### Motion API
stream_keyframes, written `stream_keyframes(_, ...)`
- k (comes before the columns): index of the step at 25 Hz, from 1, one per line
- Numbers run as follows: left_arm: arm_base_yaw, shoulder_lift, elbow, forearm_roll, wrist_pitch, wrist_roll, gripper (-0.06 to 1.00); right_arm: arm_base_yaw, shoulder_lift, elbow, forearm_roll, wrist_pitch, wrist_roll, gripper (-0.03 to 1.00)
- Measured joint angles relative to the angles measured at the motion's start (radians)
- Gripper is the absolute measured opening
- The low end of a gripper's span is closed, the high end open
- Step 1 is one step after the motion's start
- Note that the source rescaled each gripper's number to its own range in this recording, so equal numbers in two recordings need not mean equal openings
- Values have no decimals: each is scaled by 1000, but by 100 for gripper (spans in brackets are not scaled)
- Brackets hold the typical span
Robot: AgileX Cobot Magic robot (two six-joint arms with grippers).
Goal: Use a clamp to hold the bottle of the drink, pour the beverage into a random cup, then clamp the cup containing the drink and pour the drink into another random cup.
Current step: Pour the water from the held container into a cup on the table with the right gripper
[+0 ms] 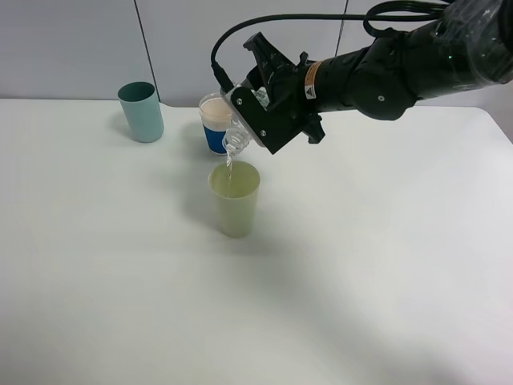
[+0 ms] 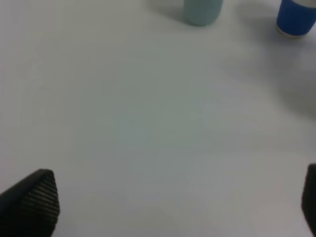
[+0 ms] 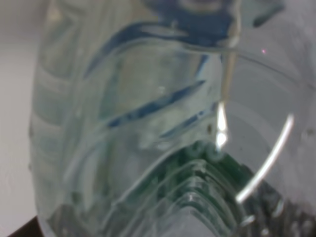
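Observation:
My right gripper (image 1: 258,120) is shut on a clear plastic bottle (image 1: 237,135), which tilts mouth-down over the pale yellow-green cup (image 1: 235,200) at the table's middle. A thin stream of drink (image 1: 230,165) falls from the bottle's mouth into that cup. In the right wrist view the ribbed clear bottle (image 3: 148,123) fills the picture. A teal cup (image 1: 142,112) stands at the back left, and a blue-and-white cup (image 1: 212,128) stands just behind the bottle. My left gripper (image 2: 173,202) hangs open over bare table, its black fingertips (image 2: 34,200) far apart, and it is out of the exterior high view.
The white table (image 1: 361,265) runs wide to the front and right. The left wrist view shows the teal cup (image 2: 202,11) and the blue cup (image 2: 296,19) at the far edge. The right arm's black cable (image 1: 240,36) loops above the cups.

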Motion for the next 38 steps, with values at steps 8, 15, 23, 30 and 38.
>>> stream_keyframes(8, 0, 0, 0, 0, 0, 0, 100, 0, 0, 0, 1, 0, 18, 0)
stream_keyframes(15, 0, 0, 0, 0, 0, 0, 100, -1, 0, 0, 1, 0, 19, 0)
stream_keyframes(23, 0, 0, 0, 0, 0, 0, 100, -3, 0, 0, -4, -11, -36, 0)
stream_keyframes(30, 0, 0, 0, 0, 0, 0, 100, -3, 0, 0, -17, -28, -82, 0)
stream_keyframes(38, 0, 0, 0, 0, 0, 0, 100, -8, 0, 0, -22, -30, -87, 0)
